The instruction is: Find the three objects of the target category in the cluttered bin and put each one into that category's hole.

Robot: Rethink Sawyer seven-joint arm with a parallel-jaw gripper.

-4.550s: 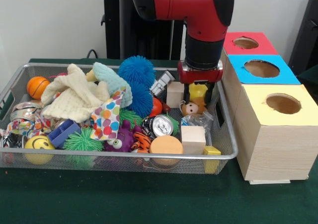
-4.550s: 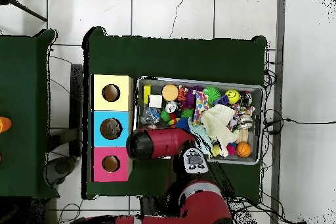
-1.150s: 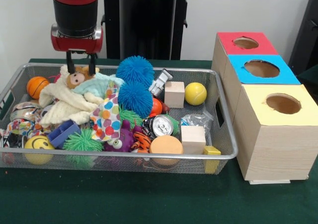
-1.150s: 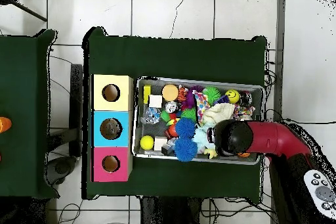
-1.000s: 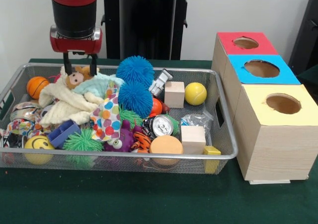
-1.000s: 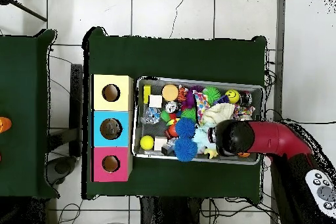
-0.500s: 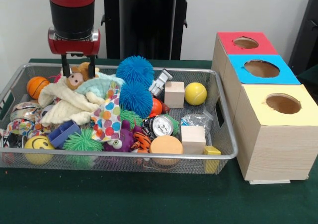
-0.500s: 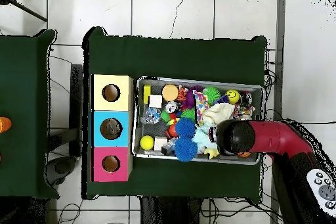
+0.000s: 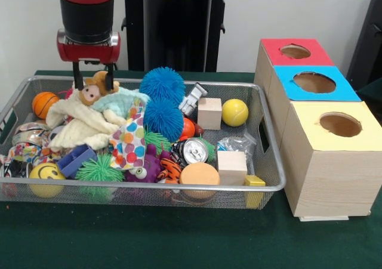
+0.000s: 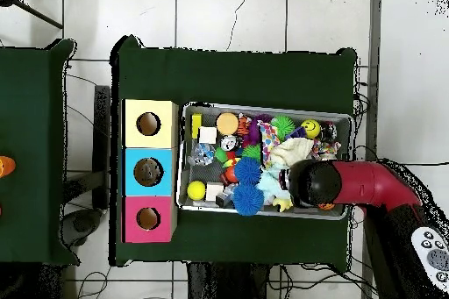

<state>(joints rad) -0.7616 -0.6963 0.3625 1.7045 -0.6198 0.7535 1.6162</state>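
The gripper (image 9: 91, 82), fingers spread, has risen slightly over the far left of the bin (image 9: 271, 188), leaving the monkey toy (image 9: 94, 90) released on the cloth (image 9: 83, 126). Relocation complete; no sorting hole (image 9: 340, 124) has received it.

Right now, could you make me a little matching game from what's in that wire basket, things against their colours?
Things:
1. smiley ball
2. small basketball
3. spiky ball
4. tennis ball

Colours and places:
a. blue, top middle
b. yellow, near left corner
c. yellow, far right beside the wooden cube
d. orange, far left

Pairs: 1-b, 2-d, 3-a, 4-c
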